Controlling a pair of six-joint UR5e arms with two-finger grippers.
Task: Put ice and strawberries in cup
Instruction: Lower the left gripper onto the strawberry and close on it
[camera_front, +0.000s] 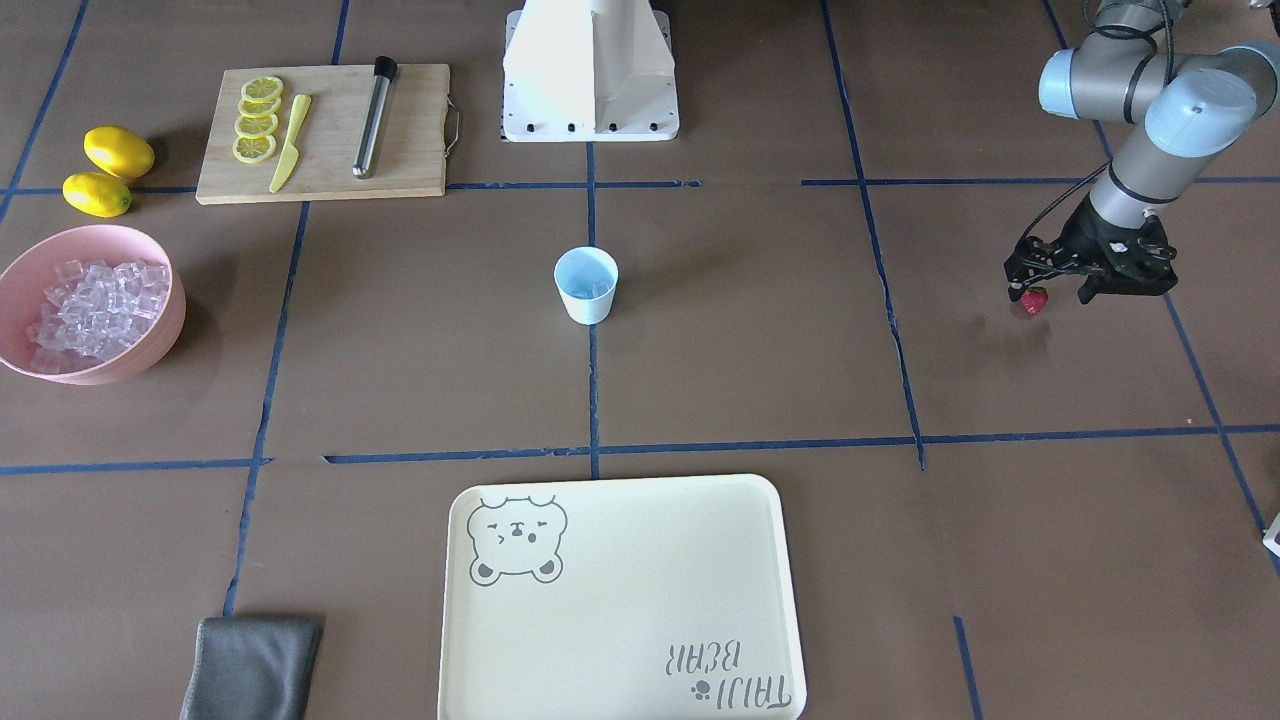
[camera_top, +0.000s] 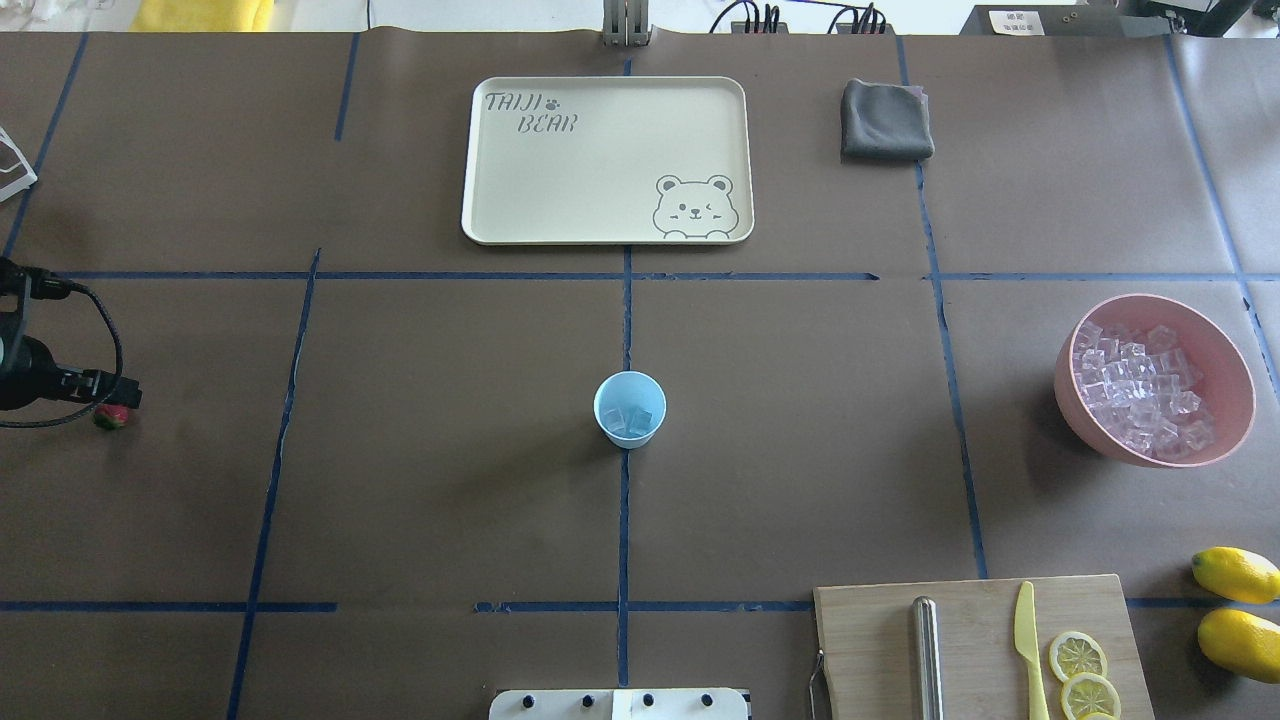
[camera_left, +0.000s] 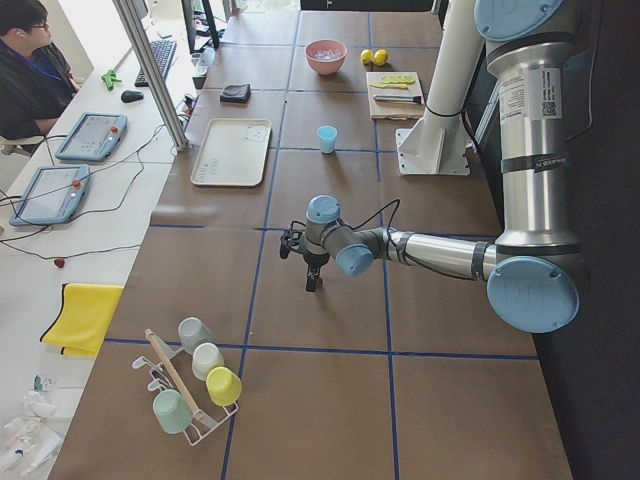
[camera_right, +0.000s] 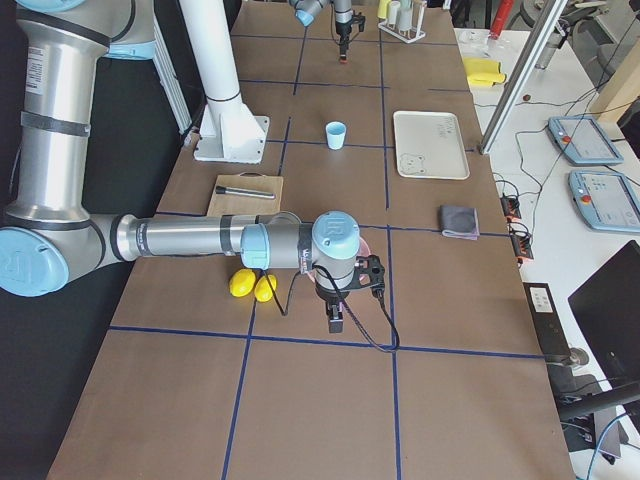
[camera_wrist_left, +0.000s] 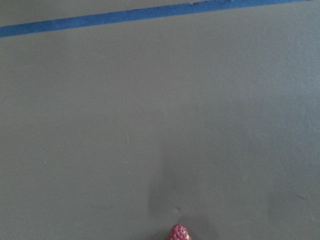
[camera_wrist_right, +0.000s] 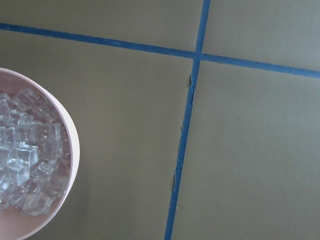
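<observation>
Left gripper was open above the strawberry, which lay just under the fingertips close to the left end edge of the table, about midway between the robot-side edge and the operator-side edge. The fruit rested on the surface, and the gripper's shadow lay beside it on the brown covering. In the left wrist view only its pointed red end showed, at the bottom of the view. Right gripper pointed downward near the right end edge, just beside the pink bowl. Whether its jaws were apart or together could not be told, because only the side view showed it. The cup stood upright at the centre of the table on a blue tape line, well apart from both grippers. A few cubes of ice lay in its bottom. The bulk of the ice was heaped in the pink bowl, which stood near the right end edge. A cream tray lay at the middle of the operator-side edge, with a folded grey cloth beside it toward the right end. A wooden cutting board lay at the robot-side edge toward the right corner. It carried a metal rod, a yellow knife and lemon slices. Two whole lemons lay in that corner, just beside the board.
</observation>
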